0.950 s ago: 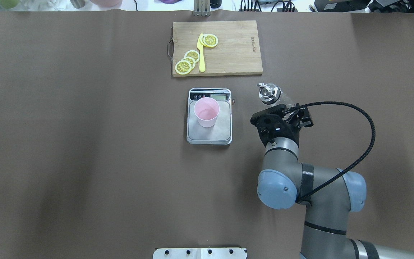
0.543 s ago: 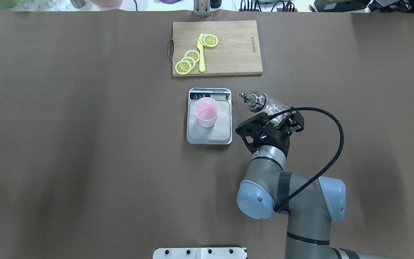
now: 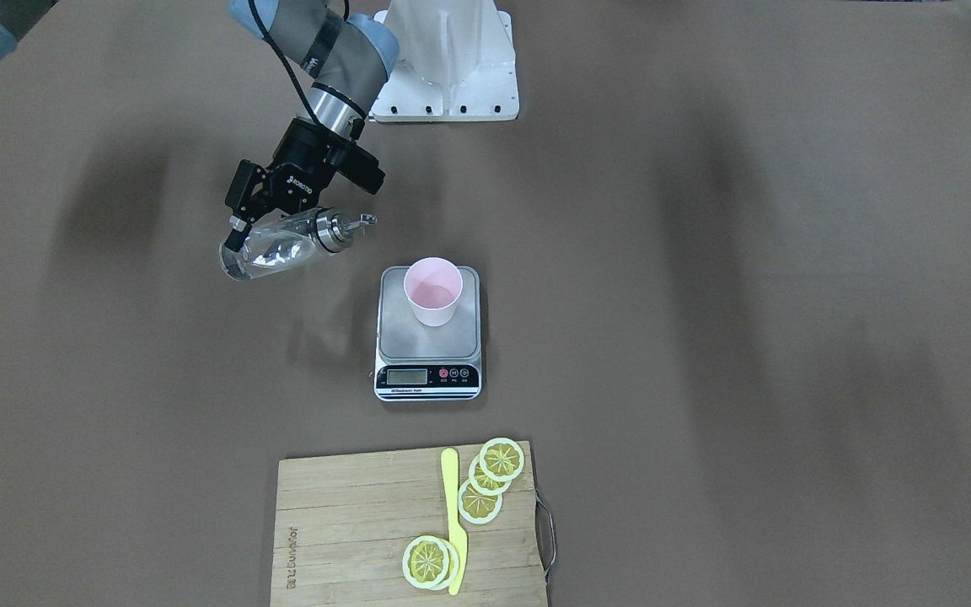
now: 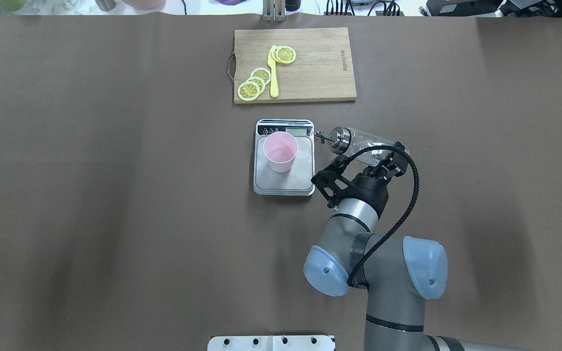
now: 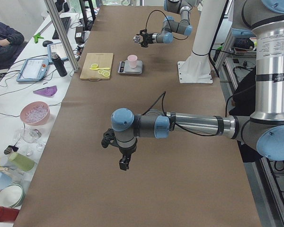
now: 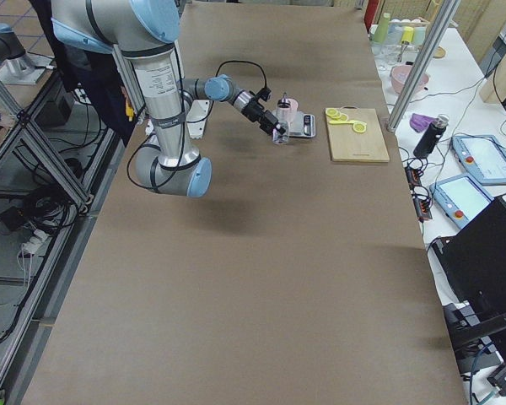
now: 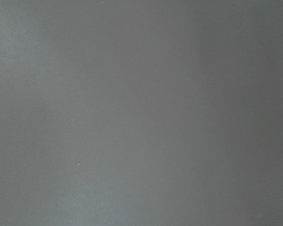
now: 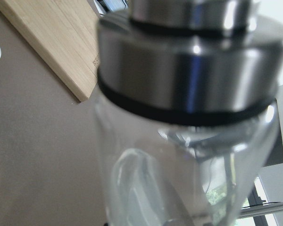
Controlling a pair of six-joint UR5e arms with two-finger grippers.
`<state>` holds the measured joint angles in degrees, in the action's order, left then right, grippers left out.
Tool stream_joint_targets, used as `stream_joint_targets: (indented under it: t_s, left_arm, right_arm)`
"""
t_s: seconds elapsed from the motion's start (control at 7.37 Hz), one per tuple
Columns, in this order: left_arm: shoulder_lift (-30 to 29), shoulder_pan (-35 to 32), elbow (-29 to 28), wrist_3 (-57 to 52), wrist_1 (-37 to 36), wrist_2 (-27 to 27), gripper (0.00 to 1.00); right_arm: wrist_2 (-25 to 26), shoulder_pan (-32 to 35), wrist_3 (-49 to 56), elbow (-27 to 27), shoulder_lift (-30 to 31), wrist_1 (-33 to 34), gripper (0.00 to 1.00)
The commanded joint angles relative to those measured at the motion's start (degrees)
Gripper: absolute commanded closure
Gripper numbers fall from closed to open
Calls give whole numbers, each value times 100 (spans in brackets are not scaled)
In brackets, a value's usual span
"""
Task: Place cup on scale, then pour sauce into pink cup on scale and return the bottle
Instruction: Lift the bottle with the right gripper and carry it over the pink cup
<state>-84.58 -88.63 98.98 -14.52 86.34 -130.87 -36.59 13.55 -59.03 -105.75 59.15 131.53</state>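
Right pincer (image 4: 383, 159) clamps tilted clear glass bottle (image 4: 361, 140), steel spout toward smooth pink cup (image 4: 281, 152) on steel-topped scale (image 4: 305, 178); left pincer (image 5: 123, 161) state: empty, open or closed cannot tell.

Right gripper (image 4: 382, 158) tilted sideways, fingers clamped on bottle (image 4: 361, 139), left gripper (image 5: 124, 163) pointing down, arm outstretched

right claw (image 3: 262, 232): ROBOTIQ | cutting board (image 3: 351, 523): engraved mark, illegible | scale (image 3: 428, 389) display: illegible

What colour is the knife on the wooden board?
The knife is pale yellow, clearest in the exterior front-facing view.
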Motion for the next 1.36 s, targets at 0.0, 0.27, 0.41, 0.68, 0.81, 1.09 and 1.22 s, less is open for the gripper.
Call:
stream_joint_targets:
  t_s: [0.0,0.27,0.41,0.68,0.81,1.09,1.22]
  left_arm:
    - [-5,4,-89,-7,6,-9,2]
    - [3,-5,-142,-16,6,-9,2]
    - [-5,-5,-186,-16,23,-9,2]
    - [3,-5,-221,-16,32,-9,2]
    - [3,-14,-221,-25,32,-9,2]
    - [3,-23,-221,-16,6,-9,2]
    - [3,-23,-221,-16,-3,-9,2]
  right_arm:
    - [134,-1,-3,290,-201,241,100]
    - [301,86,6,782,-587,582,100]
    - [389,95,6,819,-624,776,100]
    - [399,148,-3,906,-703,1338,100]
    - [407,148,-3,916,-790,1714,100]
    - [399,174,-3,933,-905,2165,100]
    - [407,227,-3,1038,-888,2219,100]
